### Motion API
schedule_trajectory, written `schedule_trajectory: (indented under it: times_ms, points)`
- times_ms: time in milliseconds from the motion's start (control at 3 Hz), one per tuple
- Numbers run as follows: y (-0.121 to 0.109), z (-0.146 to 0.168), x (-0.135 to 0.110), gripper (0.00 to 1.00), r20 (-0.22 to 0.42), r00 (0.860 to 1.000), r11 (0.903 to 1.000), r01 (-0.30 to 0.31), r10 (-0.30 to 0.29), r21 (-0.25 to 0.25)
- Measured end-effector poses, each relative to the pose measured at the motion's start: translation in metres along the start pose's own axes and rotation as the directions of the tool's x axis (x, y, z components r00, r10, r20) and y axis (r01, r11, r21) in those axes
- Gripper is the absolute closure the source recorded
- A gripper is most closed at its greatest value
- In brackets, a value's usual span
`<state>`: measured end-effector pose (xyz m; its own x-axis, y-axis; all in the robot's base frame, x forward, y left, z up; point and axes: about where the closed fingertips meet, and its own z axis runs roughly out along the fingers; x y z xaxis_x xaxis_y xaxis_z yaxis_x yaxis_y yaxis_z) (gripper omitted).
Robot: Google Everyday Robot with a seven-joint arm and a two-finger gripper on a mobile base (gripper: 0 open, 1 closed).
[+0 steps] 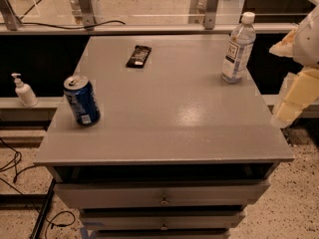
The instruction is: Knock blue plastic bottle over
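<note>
Standing on a low ledge at far left, off the table, was a small white pump bottle [22, 91]. On the grey table [174, 128], near its left edge, a blue soda can [81, 100] stood upright. A dark wrapped bar [138, 56] lay flat toward the back. The blue plastic bottle [238, 49] stood upright near the back right corner, cap on. The gripper [293, 102] hung beyond the table's right edge, apart from the bottle; its grip was open.
</note>
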<state>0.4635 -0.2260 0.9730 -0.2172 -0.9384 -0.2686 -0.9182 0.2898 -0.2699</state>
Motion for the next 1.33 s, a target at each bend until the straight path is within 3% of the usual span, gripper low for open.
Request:
schedule_trajectory:
  times_ms: [333, 667, 1000, 1333]
  points:
    - [-0.04, 0.02, 0.009, 0.0, 0.1, 0.995, 0.9995, -0.027, 0.025, 0.018]
    - [-0.085, 0.043, 0.024, 0.0, 0.216, 0.974, 0.9974, -0.07, 0.065, 0.017]
    - [-0.127, 0.073, 0.035, 0.0, 0.333, 0.936, 0.9932, -0.114, 0.115, -0.022]
    - [-0.157, 0.101, 0.029, 0.0, 0.457, 0.874, 0.9862, -0.142, 0.165, -0.085]
